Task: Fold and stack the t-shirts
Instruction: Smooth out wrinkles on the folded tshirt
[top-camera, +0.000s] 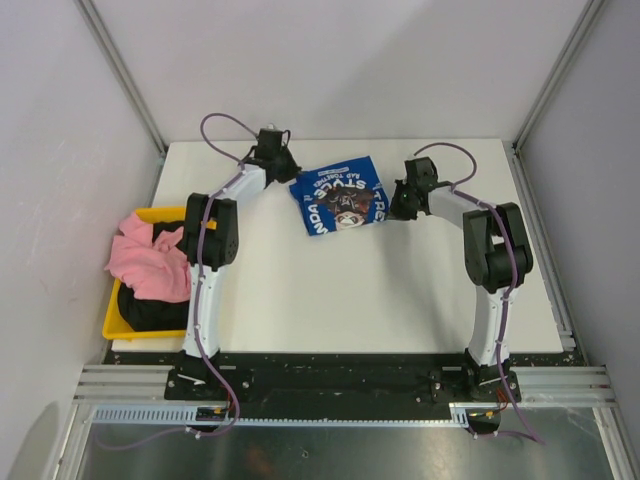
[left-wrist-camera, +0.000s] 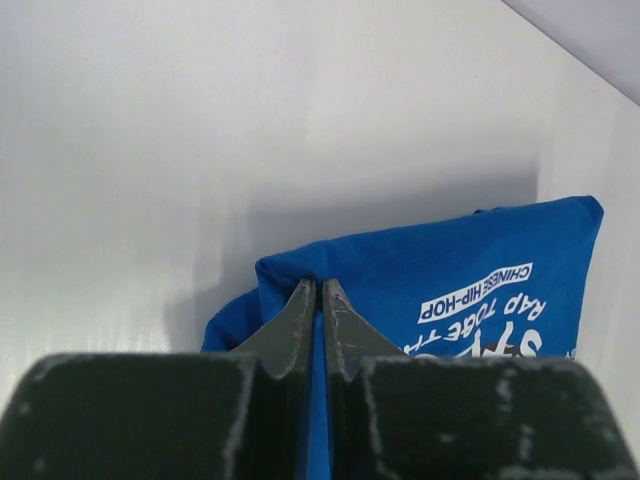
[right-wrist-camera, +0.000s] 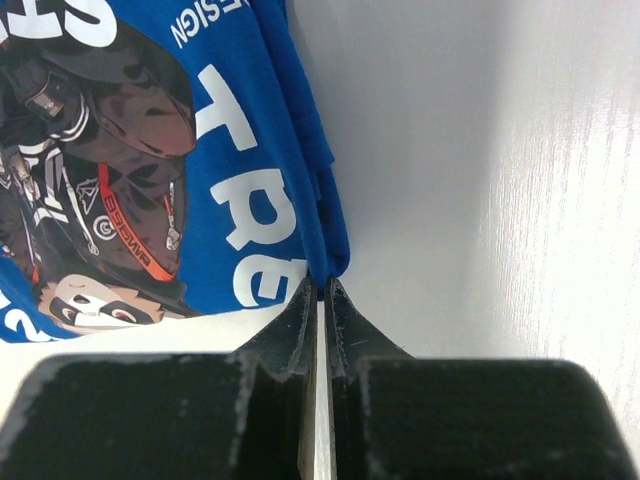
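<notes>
Top external shows the blue t-shirt (top-camera: 340, 197) near the far edge of the table (top-camera: 350, 290), with open surface nearer. The left gripper (top-camera: 290, 177) and right gripper (top-camera: 397, 203) pinch its opposite sides. At left, the pink t-shirt (top-camera: 150, 258) and black t-shirt (top-camera: 150, 308) fill the yellow bin (top-camera: 112, 322).

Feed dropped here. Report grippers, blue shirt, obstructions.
Left gripper shut on blue t-shirt edge. Right gripper shut on opposite edge. Pink t-shirt, black t-shirt in yellow bin; nothing blocking.
</notes>
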